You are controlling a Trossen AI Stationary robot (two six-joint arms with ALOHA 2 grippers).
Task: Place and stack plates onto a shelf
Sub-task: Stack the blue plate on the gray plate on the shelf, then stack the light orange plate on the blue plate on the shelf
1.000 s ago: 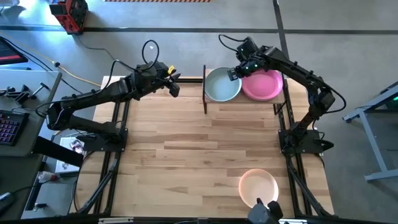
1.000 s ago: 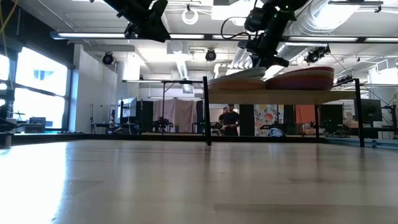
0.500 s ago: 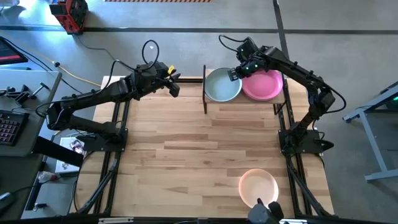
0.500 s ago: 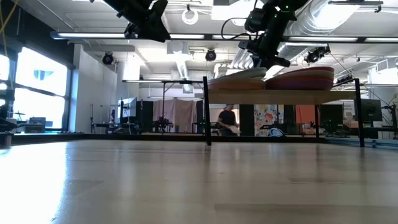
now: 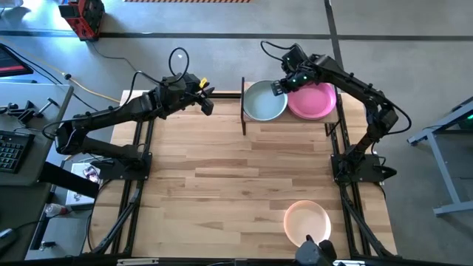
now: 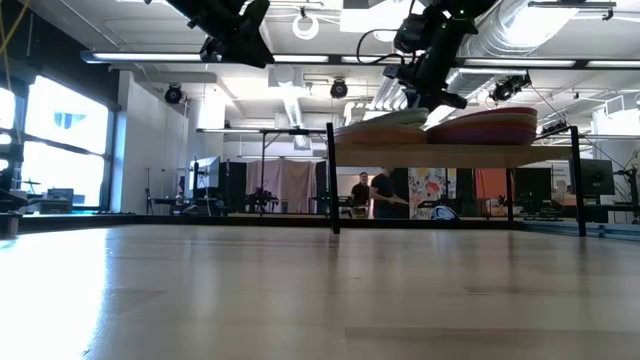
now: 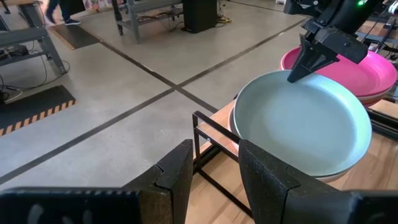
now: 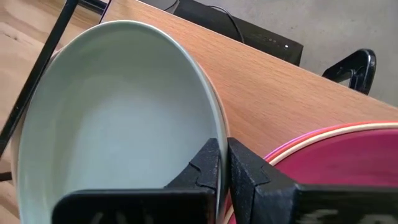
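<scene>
Plates sit on the shelf (image 5: 336,112) at the worktop's (image 5: 244,177) far edge in the high view: a grey-teal plate (image 5: 264,101) beside a magenta plate (image 5: 314,102), a peach plate (image 5: 307,220) near the front. The right hand (image 5: 278,87) pinches the teal rim; the left hand (image 5: 208,98) hovers left of the shelf. In the low view both stacks rest on the shelf, a person (image 6: 383,193) beyond. Left wrist view: the left hand (image 7: 214,171) is spread, empty. Right wrist view: the right hand (image 8: 222,163) is closed on the teal rim.
</scene>
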